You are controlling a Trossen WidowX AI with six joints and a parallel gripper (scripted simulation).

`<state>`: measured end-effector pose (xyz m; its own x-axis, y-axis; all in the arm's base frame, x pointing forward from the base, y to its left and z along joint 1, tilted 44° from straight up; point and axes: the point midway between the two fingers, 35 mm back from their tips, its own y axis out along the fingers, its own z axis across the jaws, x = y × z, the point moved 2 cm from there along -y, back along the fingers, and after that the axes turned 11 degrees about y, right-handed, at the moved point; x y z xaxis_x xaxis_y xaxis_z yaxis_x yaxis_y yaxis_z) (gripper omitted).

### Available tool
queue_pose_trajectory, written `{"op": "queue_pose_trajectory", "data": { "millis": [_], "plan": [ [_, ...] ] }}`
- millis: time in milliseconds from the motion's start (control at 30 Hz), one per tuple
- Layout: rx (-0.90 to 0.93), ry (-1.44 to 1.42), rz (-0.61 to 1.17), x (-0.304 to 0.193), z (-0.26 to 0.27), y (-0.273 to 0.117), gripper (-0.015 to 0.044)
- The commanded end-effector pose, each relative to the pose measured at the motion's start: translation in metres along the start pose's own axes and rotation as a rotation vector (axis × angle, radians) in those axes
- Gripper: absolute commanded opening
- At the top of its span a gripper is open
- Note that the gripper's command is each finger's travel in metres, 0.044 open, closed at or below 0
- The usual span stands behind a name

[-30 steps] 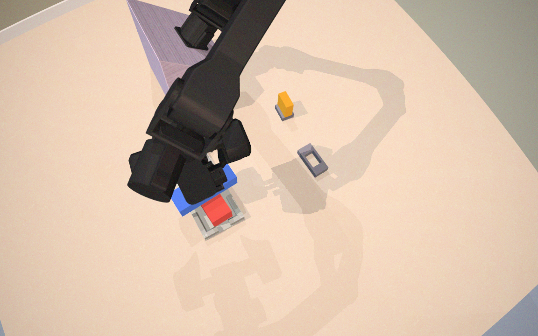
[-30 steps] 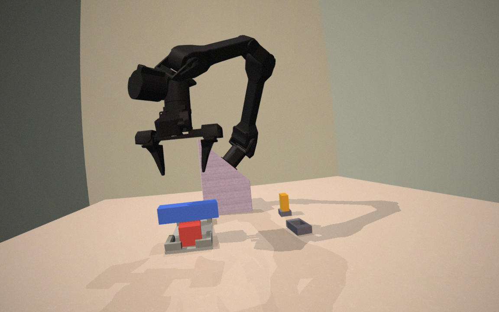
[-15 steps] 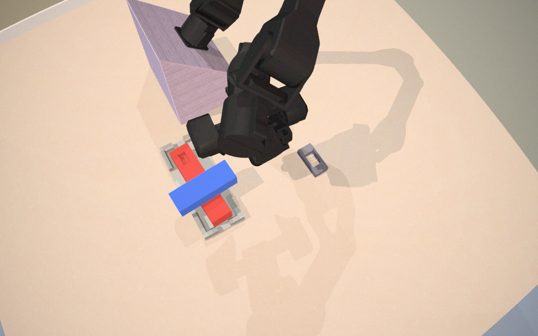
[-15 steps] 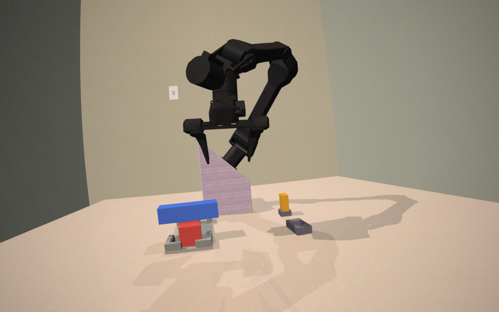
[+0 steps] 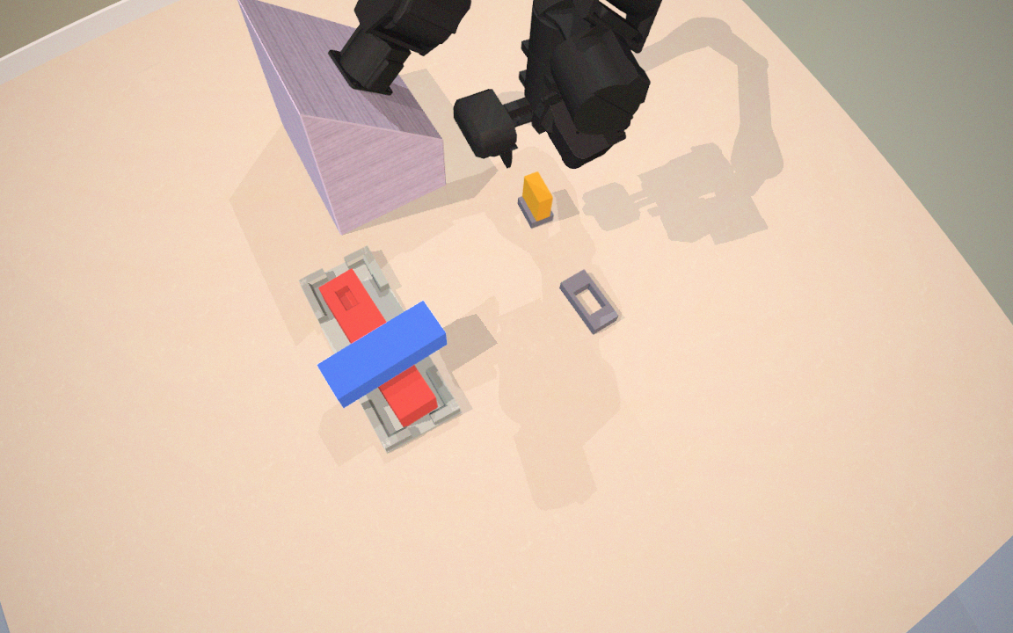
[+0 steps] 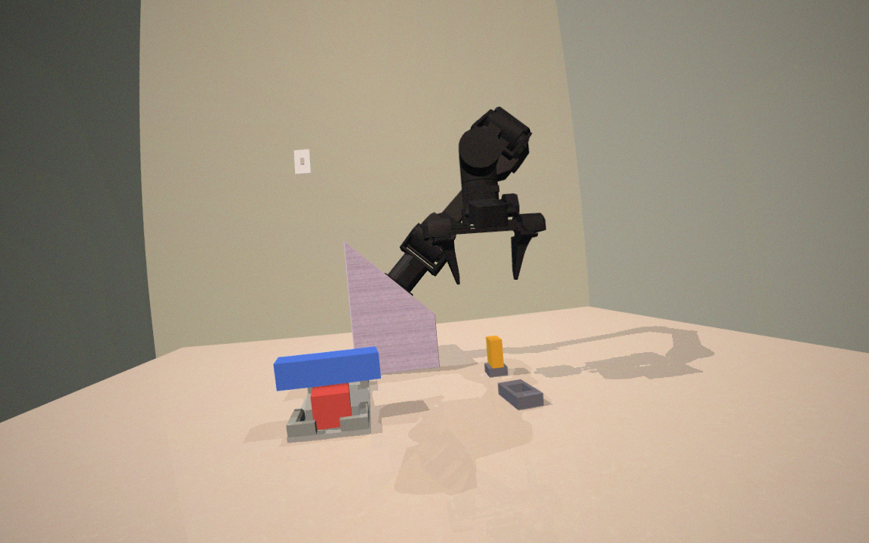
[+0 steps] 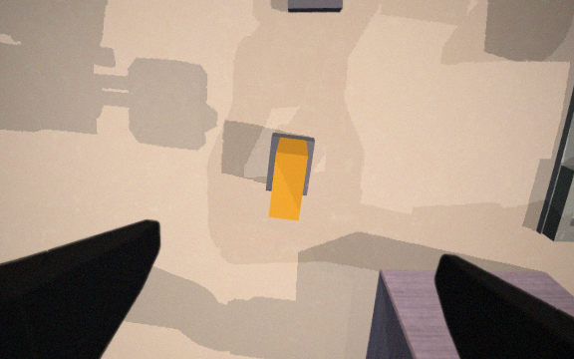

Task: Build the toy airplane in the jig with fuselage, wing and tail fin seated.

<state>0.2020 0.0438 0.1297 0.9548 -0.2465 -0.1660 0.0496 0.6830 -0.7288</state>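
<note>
The red fuselage (image 5: 408,396) (image 6: 331,407) lies in the grey cradle (image 5: 389,442) (image 6: 299,439). The blue wing (image 5: 381,353) (image 6: 327,369) lies across the top of the fuselage; its tab is hidden. The fuselage's tail socket (image 5: 347,297) is uncovered. The orange tail fin (image 5: 536,195) (image 6: 494,351) (image 7: 289,181) stands upright in a small grey holder (image 5: 534,223) (image 6: 495,371) (image 7: 269,170). My gripper (image 6: 486,280) (image 7: 299,251) is open and empty, high above the table near the tail fin. In the wrist view the fin shows beyond and between the two fingertips.
An empty grey rectangular holder (image 5: 601,316) (image 6: 529,400) (image 7: 315,6) lies on the table near the fin's holder. A purple wedge-shaped block (image 5: 376,173) (image 6: 394,337) (image 7: 429,309) stands behind the cradle, with the arm's base on its slope.
</note>
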Motion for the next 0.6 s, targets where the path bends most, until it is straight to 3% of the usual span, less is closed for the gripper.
{"op": "queue_pose_trajectory", "data": {
  "millis": [0,133,300,567],
  "plan": [
    [0.008,0.012,0.008,-0.013,0.003,0.004,0.0440],
    [0.006,0.012,0.007,-0.012,0.003,0.011,0.0440],
    [0.010,0.011,0.008,-0.013,0.004,0.059,0.0440],
    [0.011,0.011,0.008,-0.014,0.004,0.072,0.0440]
  ]
}}
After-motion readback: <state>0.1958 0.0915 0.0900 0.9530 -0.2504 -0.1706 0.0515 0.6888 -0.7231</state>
